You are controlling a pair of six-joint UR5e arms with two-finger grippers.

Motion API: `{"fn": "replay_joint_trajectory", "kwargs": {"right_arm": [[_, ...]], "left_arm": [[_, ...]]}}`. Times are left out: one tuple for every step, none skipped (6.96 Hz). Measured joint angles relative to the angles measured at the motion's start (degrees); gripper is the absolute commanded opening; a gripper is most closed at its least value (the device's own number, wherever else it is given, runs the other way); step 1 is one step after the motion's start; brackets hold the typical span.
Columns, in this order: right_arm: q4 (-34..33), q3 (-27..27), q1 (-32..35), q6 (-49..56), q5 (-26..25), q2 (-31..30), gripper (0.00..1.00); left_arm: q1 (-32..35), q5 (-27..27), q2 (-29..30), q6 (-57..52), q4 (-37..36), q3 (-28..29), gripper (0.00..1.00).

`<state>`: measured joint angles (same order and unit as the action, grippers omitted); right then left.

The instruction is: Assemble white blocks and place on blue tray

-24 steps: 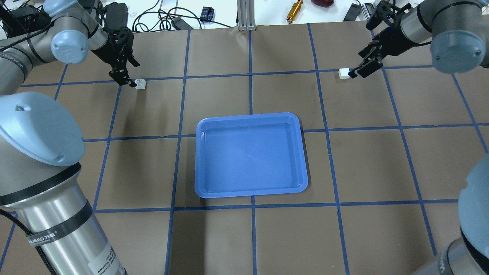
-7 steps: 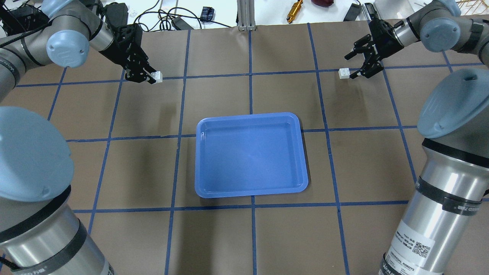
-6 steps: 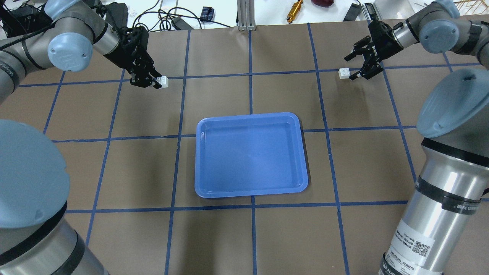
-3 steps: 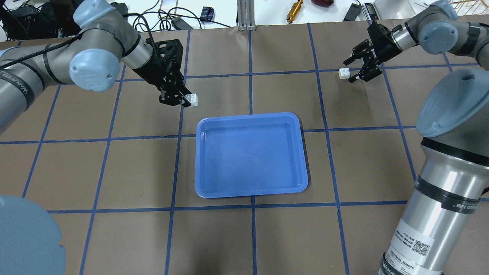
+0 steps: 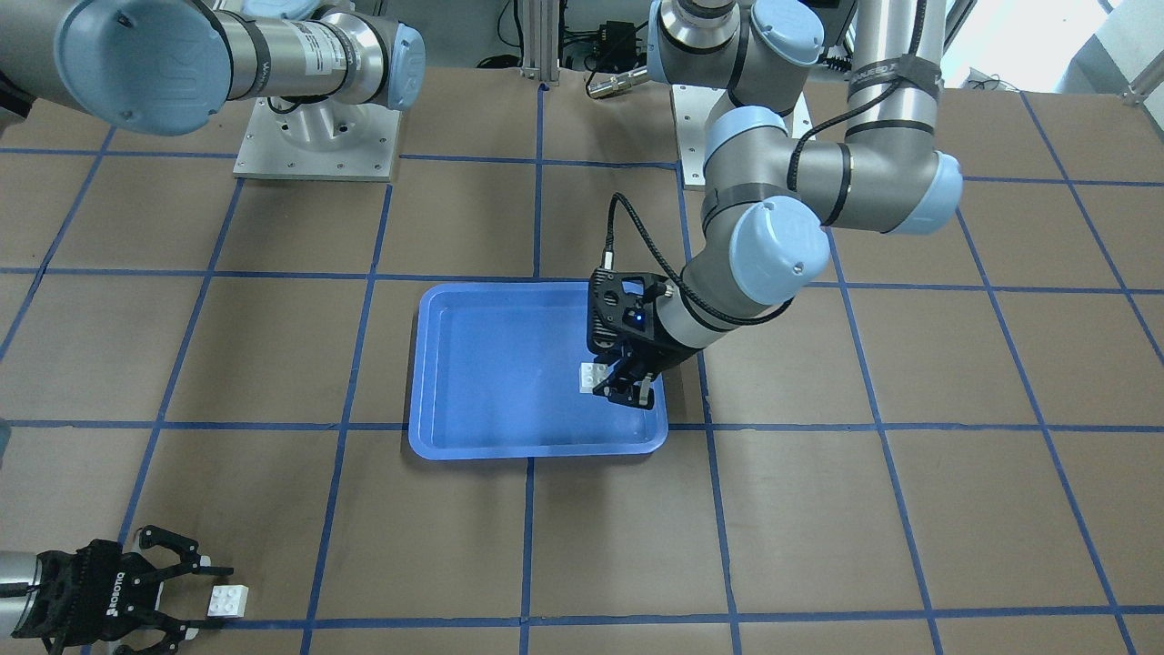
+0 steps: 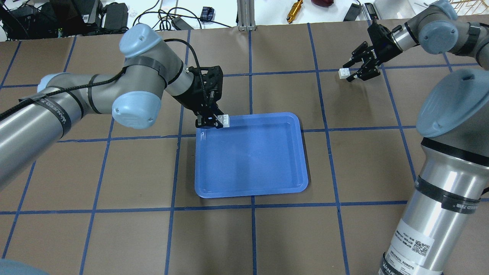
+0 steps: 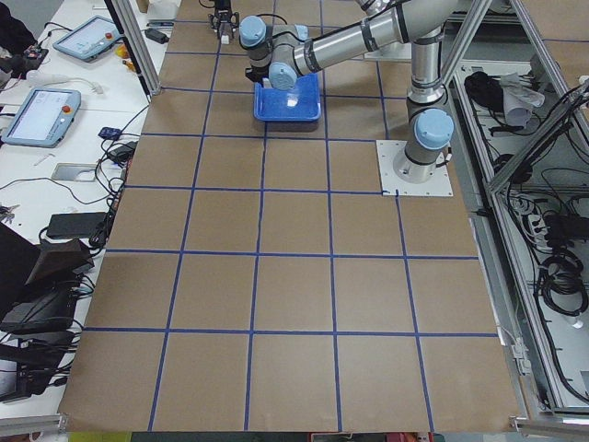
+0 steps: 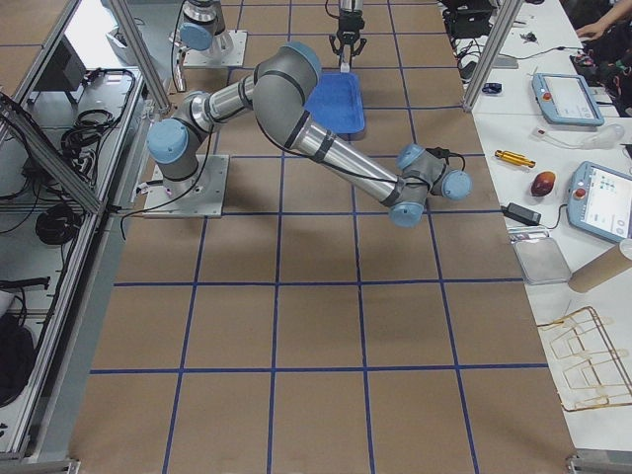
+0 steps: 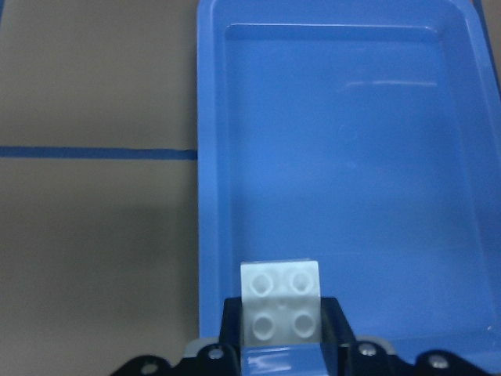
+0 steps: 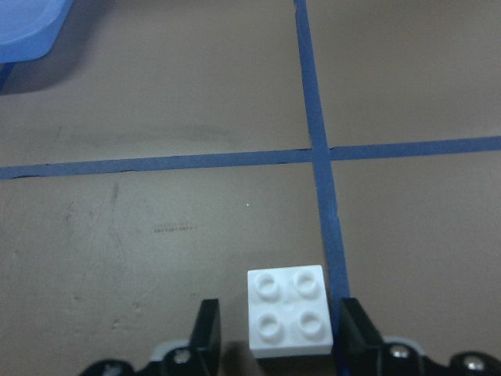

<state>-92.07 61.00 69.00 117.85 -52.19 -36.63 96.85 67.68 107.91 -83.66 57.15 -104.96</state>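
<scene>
The blue tray [image 6: 250, 194] lies at the table's middle. My left gripper [image 6: 218, 123] is shut on one white block [image 6: 225, 120] and holds it over the tray's far left corner. In the left wrist view the block [image 9: 280, 298] sits studs up between the fingers [image 9: 232, 323], above the tray [image 9: 207, 157]. The second white block [image 6: 344, 73] rests on the table at the far right. My right gripper [image 6: 348, 72] is open around it. In the right wrist view that block [image 10: 288, 311] lies between the fingers [image 10: 205, 329], nearer the right one.
Cables, power adapters and a gold tool [image 6: 295, 10] lie beyond the table's far edge, by an aluminium post [image 6: 246, 15]. Blue tape lines grid the brown table. The arms' base plates [image 5: 314, 136] stand on the robot's side.
My left gripper took the left block off the table and carried it right and toward the robot, to the tray's far left corner. My right gripper stayed open at the second block.
</scene>
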Motion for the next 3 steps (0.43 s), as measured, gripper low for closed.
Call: {"fn": "replay_joint_trajectory", "kwargs": {"right_arm": [[-0.1,0.0,0.0,0.0,-0.1,-0.1,0.11],[-0.3,-0.1,0.1,0.0,-0.2,-0.2,0.03],[-0.4,-0.1,0.1,-0.1,-0.3,-0.4,0.00]], "left_arm": [[1.4,-0.1,0.3,3.4,-5.4,-3.2,0.00],[2.3,0.0,0.9,4.7,-7.7,-4.6,0.00],[2.9,0.4,1.4,4.8,-8.5,-5.4,0.00]]}}
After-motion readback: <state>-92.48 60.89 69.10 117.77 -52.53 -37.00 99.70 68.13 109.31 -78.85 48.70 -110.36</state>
